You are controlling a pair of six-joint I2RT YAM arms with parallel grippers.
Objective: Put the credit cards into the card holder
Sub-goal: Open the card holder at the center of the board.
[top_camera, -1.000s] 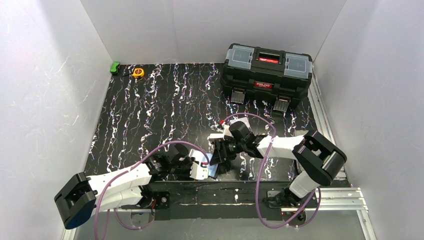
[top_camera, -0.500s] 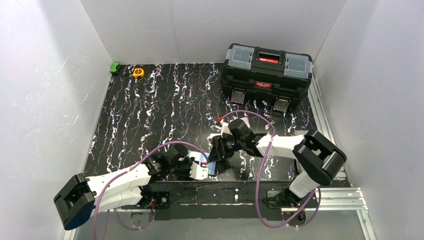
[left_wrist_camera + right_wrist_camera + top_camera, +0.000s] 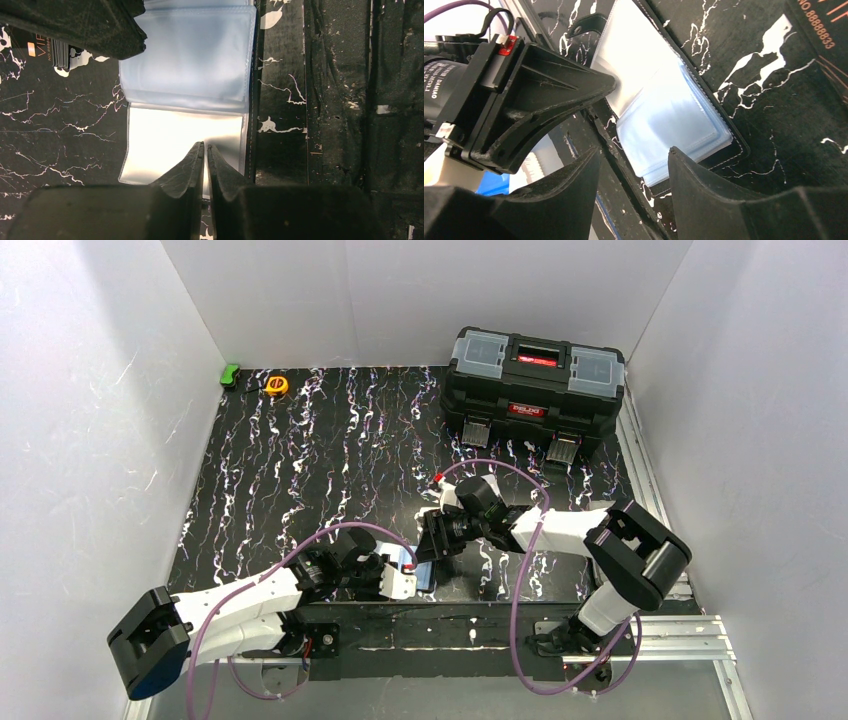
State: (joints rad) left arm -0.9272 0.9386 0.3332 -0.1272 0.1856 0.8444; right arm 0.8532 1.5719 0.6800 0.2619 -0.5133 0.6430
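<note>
Near the front edge of the table: the card holder lay open and flat between my two grippers.
Card holder sleeves: the clear sleeves faced up. Most looked bluish and shiny, and one looked bright white.
Card holder edge: a black stitched edge ran along one side of the sleeves.
Clasp tab: it stuck out from one end of the holder and lay flat on the table.
Left gripper: my two fingers were pressed almost together. Their tips were over the bright white sleeve, and a thin strip of it showed between them.
Right gripper: my two fingers stood apart with nothing held between them. They hung just above the holder, and I could see the sleeves through the gap.
Both grippers: they were close together, with their tips pointing at each other over the holder.
Credit card: one dark card with orange print lay flat on the table. It was beside the holder and outside it. In my left wrist view, one right finger hid part of it.
Toolbox: the big black box stood shut at the far right of the table, well apart from the holder.
Tape measure: it was yellow and sat at the far left corner, well apart from my grippers.
</note>
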